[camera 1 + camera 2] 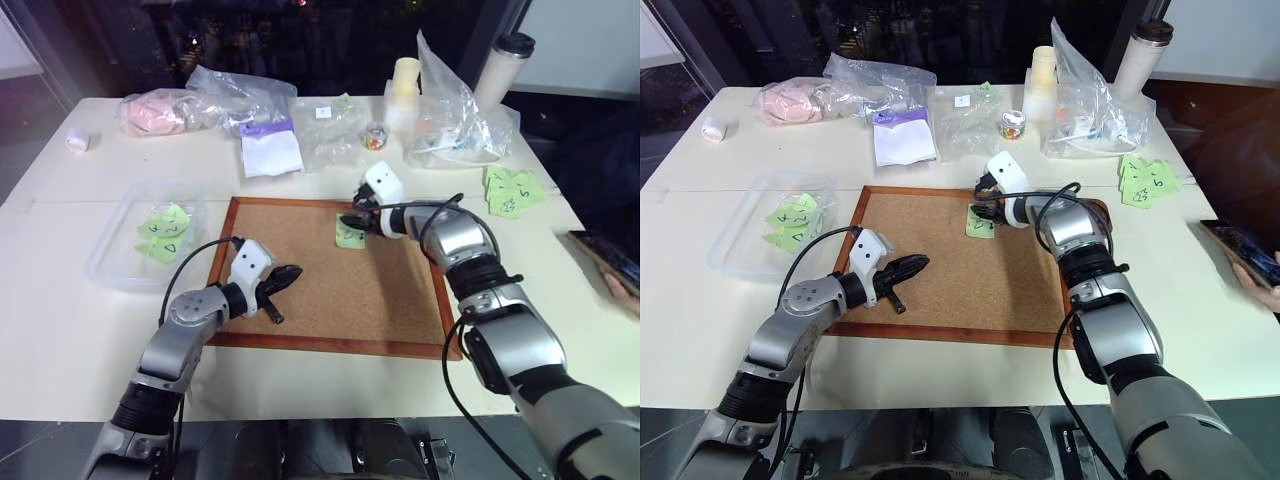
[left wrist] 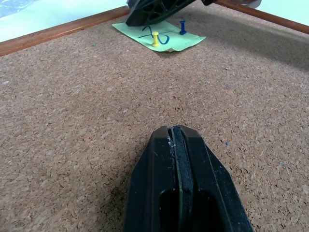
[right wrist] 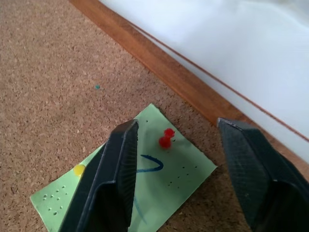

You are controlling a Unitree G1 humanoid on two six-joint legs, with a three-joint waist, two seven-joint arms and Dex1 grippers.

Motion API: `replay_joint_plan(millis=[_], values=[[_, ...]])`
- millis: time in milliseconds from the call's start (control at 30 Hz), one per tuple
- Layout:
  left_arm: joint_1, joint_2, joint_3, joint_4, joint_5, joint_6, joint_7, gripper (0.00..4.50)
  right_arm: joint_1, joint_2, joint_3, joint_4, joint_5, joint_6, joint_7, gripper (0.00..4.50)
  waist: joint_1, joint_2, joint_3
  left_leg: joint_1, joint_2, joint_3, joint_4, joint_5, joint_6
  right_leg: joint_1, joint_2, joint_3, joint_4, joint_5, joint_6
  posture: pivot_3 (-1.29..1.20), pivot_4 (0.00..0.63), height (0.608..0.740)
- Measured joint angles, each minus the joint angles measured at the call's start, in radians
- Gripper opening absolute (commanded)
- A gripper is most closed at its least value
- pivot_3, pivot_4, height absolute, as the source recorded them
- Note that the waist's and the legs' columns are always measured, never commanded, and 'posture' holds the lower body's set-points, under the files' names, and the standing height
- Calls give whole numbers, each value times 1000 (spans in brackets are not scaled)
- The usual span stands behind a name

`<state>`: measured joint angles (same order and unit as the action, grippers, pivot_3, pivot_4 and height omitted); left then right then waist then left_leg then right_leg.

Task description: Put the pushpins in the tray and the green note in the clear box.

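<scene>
The white counter (image 1: pixel 60 300) carries everything, with dark windows behind it; at its middle lies the cork board (image 1: pixel 330 290), and every place here is reckoned from that board. Beyond the board's far edge sit clear bags (image 1: pixel 455 120), a pink bundle, a lidded cup and a small jar of coloured bits; off its right side lie loose green notes marked with figures, and at the counter's right edge a person's hand holds a phone (image 1: pixel 605 262). Just beside the board's left edge stands the clear box (image 1: pixel 115 262), already holding a few green notes. I cannot make out the tray in these views. The green note (image 3: pixel 164 188) lies flat on the board near its far edge, held there by pushpins: a red pin (image 3: pixel 165 138) and a yellow one (image 2: pixel 155 38) stand in it, with a blue pin (image 2: pixel 182 27) too. The right hand (image 3: pixel 176 159) reaches down over the note with its fingers parted on either side of the red pin and nothing held; it seems placed so because the pins must come out before the note can be lifted. The left hand (image 2: pixel 175 145) hovers low over the board's near left part, fingers pressed shut on nothing, probably waiting clear of the work.
</scene>
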<state>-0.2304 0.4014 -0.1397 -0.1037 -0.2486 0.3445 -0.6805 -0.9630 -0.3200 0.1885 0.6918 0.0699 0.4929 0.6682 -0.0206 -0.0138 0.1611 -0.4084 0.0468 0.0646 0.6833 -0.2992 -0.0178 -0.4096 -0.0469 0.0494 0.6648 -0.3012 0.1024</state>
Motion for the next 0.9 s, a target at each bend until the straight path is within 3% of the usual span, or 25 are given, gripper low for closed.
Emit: replay_joint_plan(millis=[67,100,367,600,900], values=[[1,0,0,0,0,0,1,0,1,2,0,6,-7,-4,6,214,0,0,0,0,0,0,0,0,0,0,0,0,0,0,0,0,150,740],[1,0,0,-1,0,0,2,0,2,9,0,7,-8,-7,10,62,0,0,0,0,0,0,0,0,0,0,0,0,0,0,0,0,150,740],[11,0,1,-10,0,2,7,0,6,16,-8,-2,-12,-5,17,62,0,0,0,0,0,0,0,0,0,0,0,0,0,0,0,0,150,740],[19,-12,-6,-15,9,3,12,0,58,-12,-35,-163,2,113,17,62,2,0,0,0,0,0,0,0,0,0,-1,0,0,0,0,0,150,740],[14,-20,-6,-12,19,12,11,0,87,-84,-162,-380,61,241,-40,62,5,1,-1,0,0,0,0,0,0,1,-1,0,0,0,0,0,150,740]])
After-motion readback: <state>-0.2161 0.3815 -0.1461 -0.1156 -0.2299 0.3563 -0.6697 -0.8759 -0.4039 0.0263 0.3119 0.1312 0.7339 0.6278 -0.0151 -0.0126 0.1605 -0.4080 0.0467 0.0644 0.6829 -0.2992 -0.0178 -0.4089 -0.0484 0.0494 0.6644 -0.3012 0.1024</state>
